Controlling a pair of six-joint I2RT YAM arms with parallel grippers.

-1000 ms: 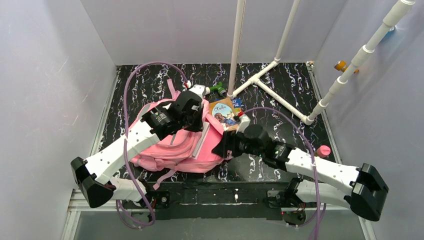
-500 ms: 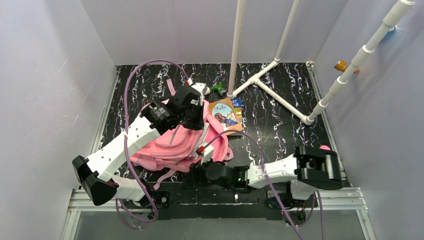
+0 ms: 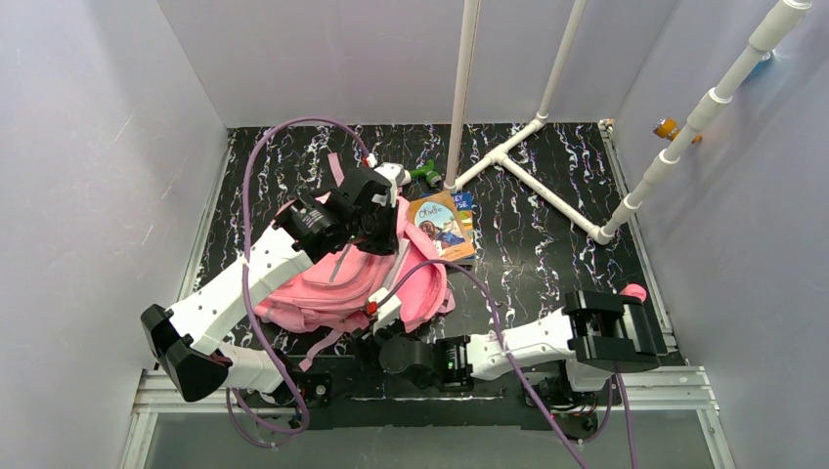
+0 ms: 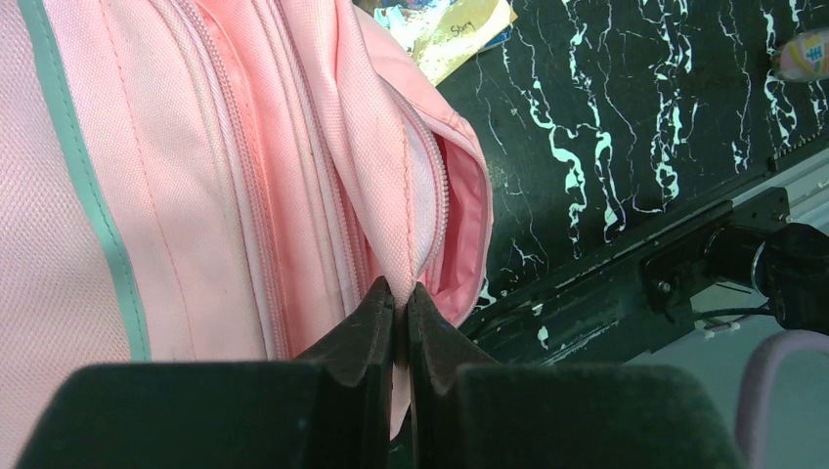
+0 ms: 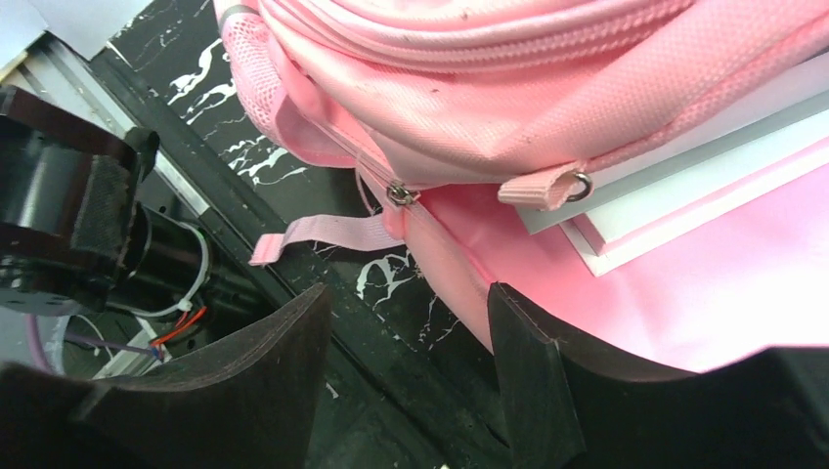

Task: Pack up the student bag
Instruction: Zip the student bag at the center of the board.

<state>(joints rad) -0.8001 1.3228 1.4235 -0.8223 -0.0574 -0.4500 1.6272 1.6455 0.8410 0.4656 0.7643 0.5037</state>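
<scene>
Finding the right claw [image 3: 379, 327] swung down to the lower centre of the overhead view, at the near corner of the bag [image 3: 327, 288], and no longer at mid-frame beside the picture book [image 3: 442, 223] as a second ago. Narrowing its opening somewhat on the way. Seeing the bag bunched a little higher under the left arm than before.

Lying left of centre on the black marbled surface [image 3: 547, 225], close to the near edge: the bag, with the picture book just beside its upper right corner.

Pinching with the left claw [image 4: 401, 293], shut tight on a fold of pink fabric at the rim of the opening and holding that lip up, with the paler lining showing just beyond the pinch.

Hovering with the right claw [image 5: 406, 303], fingers apart and holding nothing, just off the bag's corner. Facing the small metal zipper pull [image 5: 399, 195] and a loose strap end [image 5: 313, 234], with the white edges of a book [image 5: 684, 166] poking from the opening at the right of the frame.

Probably working the zipper at this step: holding the mouth on one side, lining up on the pull on the other. Next, likely needing to ease forward onto the pull alone, avoiding the strap, then to close and drag along the track against the left claw's hold. Still needing to pack the picture book, by the look of it.
</scene>
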